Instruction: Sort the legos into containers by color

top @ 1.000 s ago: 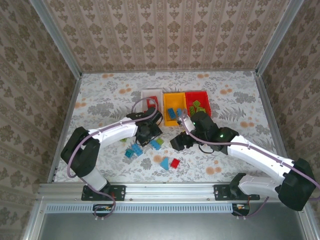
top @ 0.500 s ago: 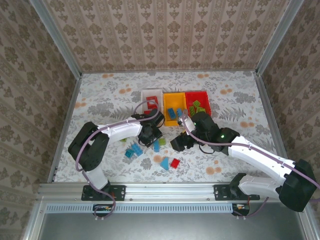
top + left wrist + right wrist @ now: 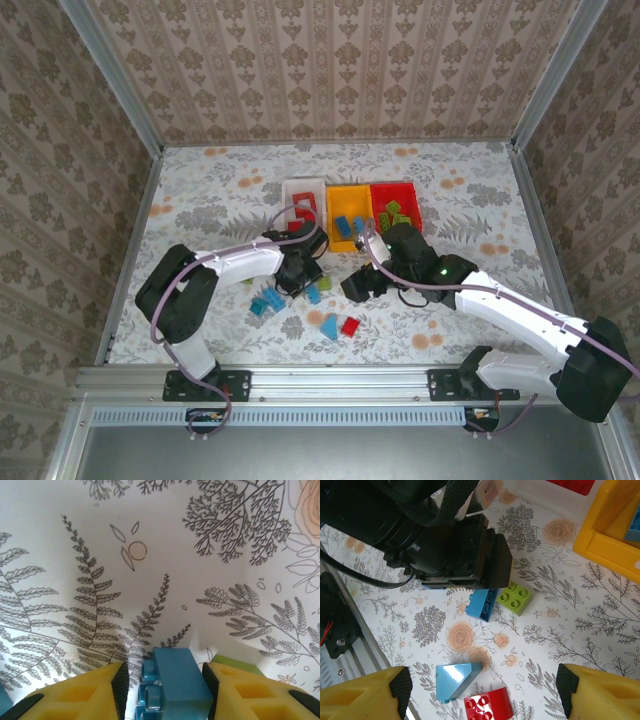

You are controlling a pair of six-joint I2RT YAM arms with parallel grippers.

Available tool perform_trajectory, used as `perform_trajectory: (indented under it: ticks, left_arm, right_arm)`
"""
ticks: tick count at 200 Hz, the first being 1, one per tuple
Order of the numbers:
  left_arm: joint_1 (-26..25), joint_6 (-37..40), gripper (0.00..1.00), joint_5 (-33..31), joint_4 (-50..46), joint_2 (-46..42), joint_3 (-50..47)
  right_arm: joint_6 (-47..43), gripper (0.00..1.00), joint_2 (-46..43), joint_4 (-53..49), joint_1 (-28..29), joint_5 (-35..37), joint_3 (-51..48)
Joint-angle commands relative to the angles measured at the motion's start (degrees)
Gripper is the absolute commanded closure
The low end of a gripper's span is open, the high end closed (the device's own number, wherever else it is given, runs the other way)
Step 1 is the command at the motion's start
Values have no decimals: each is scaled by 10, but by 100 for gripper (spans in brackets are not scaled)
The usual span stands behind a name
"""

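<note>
Fern-and-flower table (image 3: 165, 555) all around. The left gripper (image 3: 165, 680) is straddling a blue brick (image 3: 172, 682), jaws slightly parted, with a green brick (image 3: 235, 661) just beside it. The right gripper (image 3: 485, 690) is hanging spread wide over a blue wedge (image 3: 455, 679) and a red brick (image 3: 487, 705), with the yellow bin (image 3: 605, 540) sitting nearby.

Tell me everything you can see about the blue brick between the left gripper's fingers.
The blue brick is glossy plastic, oblong, resting on the floral tablecloth, round studs showing on one flank. The left gripper straddles it, a yellow finger at each side; whether they clamp it is unclear. A light green brick sits close beside it.
</note>
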Motion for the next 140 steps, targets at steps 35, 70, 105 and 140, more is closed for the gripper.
perform_trajectory:
  ticks: [35, 70, 105, 140]
  left_arm:
    - [-14, 18, 67, 14, -6, 6, 0]
    - [-15, 72, 76, -51, -64, -41, 45]
    - [-12, 190, 77, -89, -106, -23, 188]
    - [-9, 293, 77, -64, -106, 77, 345]
  right_arm:
    - [10, 21, 8, 13, -8, -14, -2]
    - [37, 21, -33, 25, -33, 13, 2]
    - [102, 18, -85, 59, -123, 26, -3]
    - [129, 18, -64, 84, -140, 40, 18]
